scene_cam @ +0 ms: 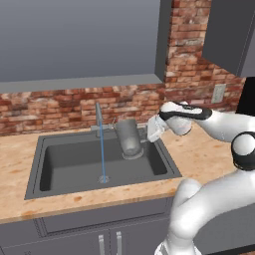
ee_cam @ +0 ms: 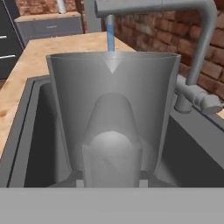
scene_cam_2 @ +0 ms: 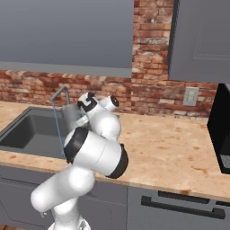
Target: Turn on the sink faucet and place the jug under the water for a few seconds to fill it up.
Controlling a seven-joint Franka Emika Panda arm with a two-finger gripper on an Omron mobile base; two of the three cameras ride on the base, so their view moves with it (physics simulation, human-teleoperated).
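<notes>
Over the dark rectangular sink (scene_cam: 60,164) we hold the translucent grey cylindrical jug (scene_cam: 128,138), jaws clenched on its looped handle, beside the thin blue water (scene_cam: 102,149).

There is one sink (scene_cam: 60,149), one faucet (scene_cam: 98,115), one stream of water (scene_cam: 102,149) and one jug (scene_cam: 129,138). One drain (scene_cam: 103,179) sits in the basin. One wall outlet (scene_cam: 218,93) is on the brick, and two cabinet handles (scene_cam: 101,244) show below the counter.
</notes>
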